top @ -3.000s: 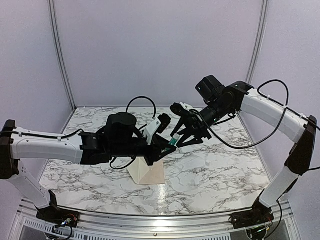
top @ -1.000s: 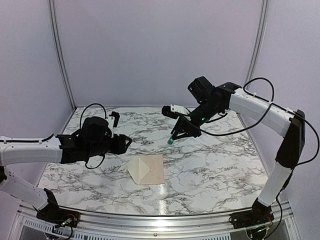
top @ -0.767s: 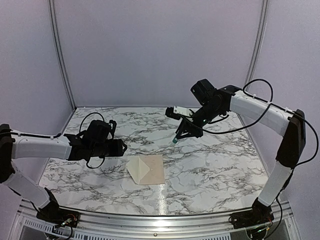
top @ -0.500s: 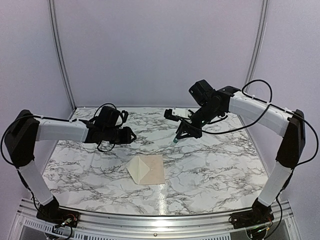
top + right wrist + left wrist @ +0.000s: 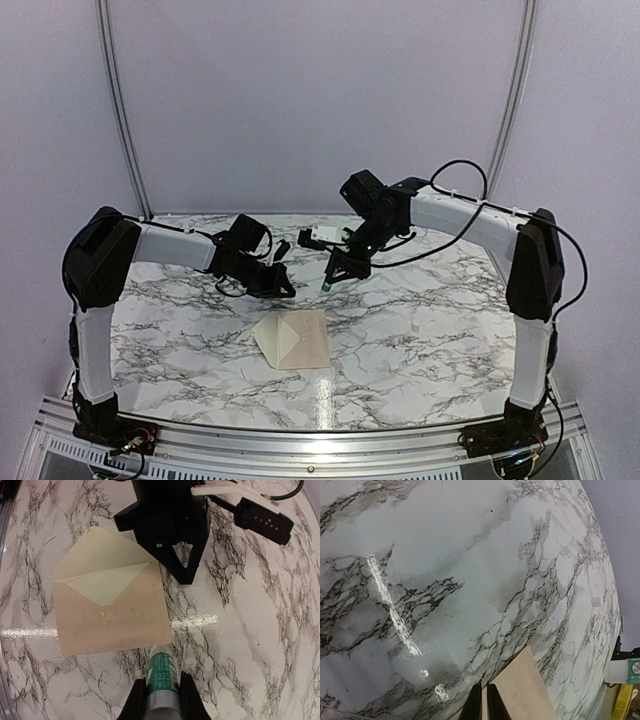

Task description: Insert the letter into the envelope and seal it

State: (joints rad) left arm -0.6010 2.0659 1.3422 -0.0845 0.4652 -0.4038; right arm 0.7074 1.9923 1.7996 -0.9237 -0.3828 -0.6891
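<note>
The envelope (image 5: 300, 340) lies flat on the marble table, near the middle front. In the right wrist view its tan body (image 5: 110, 622) faces up, the pale triangular flap (image 5: 97, 550) is open, and a small blob sits below the mouth. No separate sheet shows, so the letter is hidden. My left gripper (image 5: 284, 288) hangs shut and empty just behind the envelope; its fingertips (image 5: 472, 705) sit over the paper's edge (image 5: 525, 690). My right gripper (image 5: 335, 270) is shut on a green-labelled glue stick (image 5: 162, 677), its tip close to the envelope's corner.
The left gripper's black body (image 5: 170, 525) and its wrist camera (image 5: 260, 517) stand just beyond the envelope in the right wrist view. Pale walls enclose the marble table (image 5: 430, 330). A metal rail (image 5: 320, 440) runs along the near edge.
My left arm has moved down and slightly to the left, and its jaws have closed. The right gripper with the glue stick has shifted left. The envelope has stayed put.
</note>
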